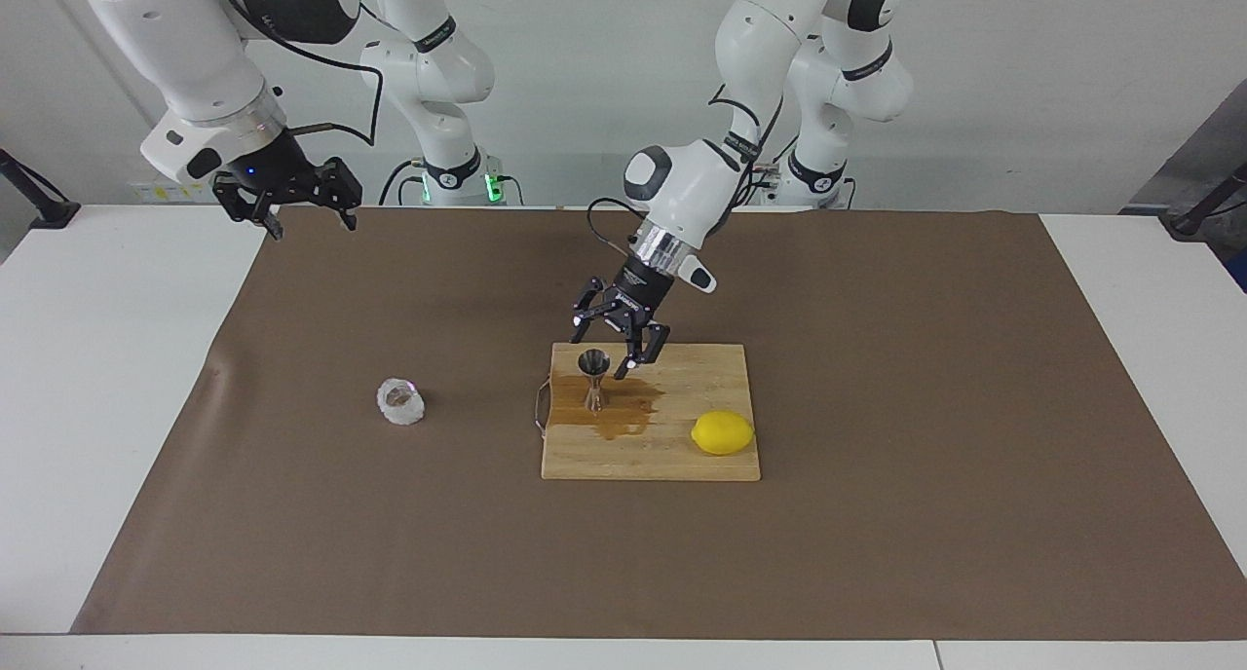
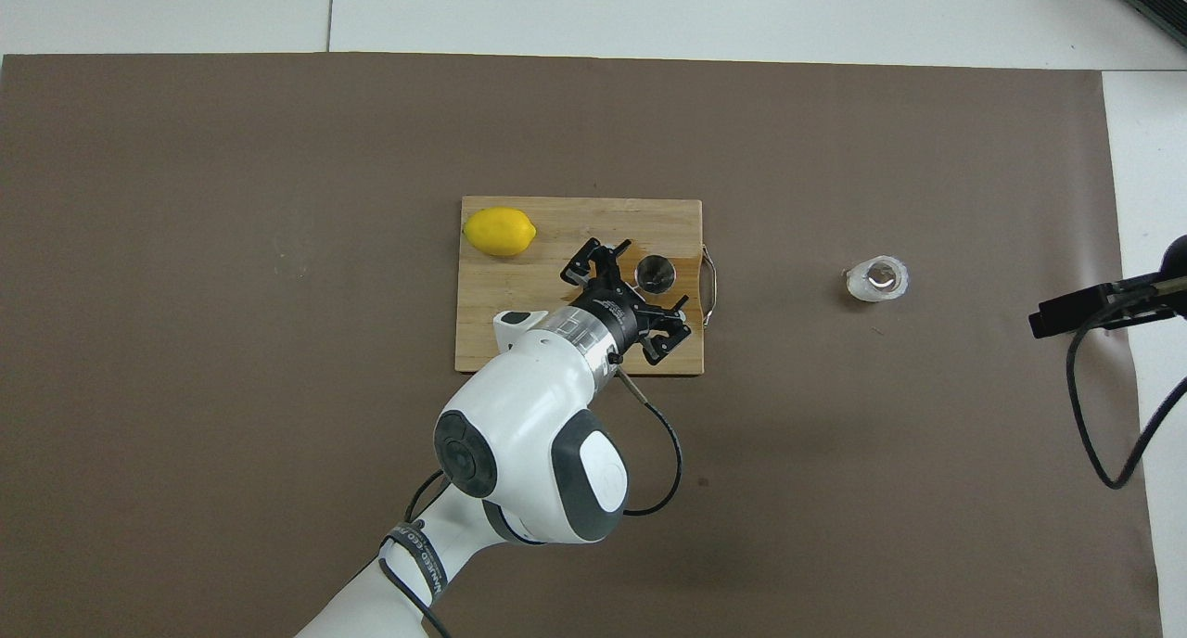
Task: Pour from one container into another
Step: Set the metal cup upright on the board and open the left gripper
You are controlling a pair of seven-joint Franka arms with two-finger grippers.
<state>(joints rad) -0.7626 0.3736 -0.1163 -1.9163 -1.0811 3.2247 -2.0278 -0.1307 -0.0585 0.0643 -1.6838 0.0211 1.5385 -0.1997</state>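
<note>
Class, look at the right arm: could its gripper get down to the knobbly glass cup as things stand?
Probably yes: the right gripper hangs open above the mat's edge, and nothing stands between it and the glass cup.

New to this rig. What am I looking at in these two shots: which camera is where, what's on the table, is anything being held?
Two white robot arms with two-finger grippers work at a table covered by a brown mat. One picture is taken from across the table, facing the robots; the other looks down from above their own end, so the sides are swapped between them.

A wooden cutting board lies mid-table. On it stand a small steel jigger in a brown puddle, and a lemon. A knobbly clear glass cup sits on the mat toward the right arm's end.

The left gripper hangs open just above the jigger, apart from it. The right gripper waits, open, over the mat's edge. Nothing is held.
</note>
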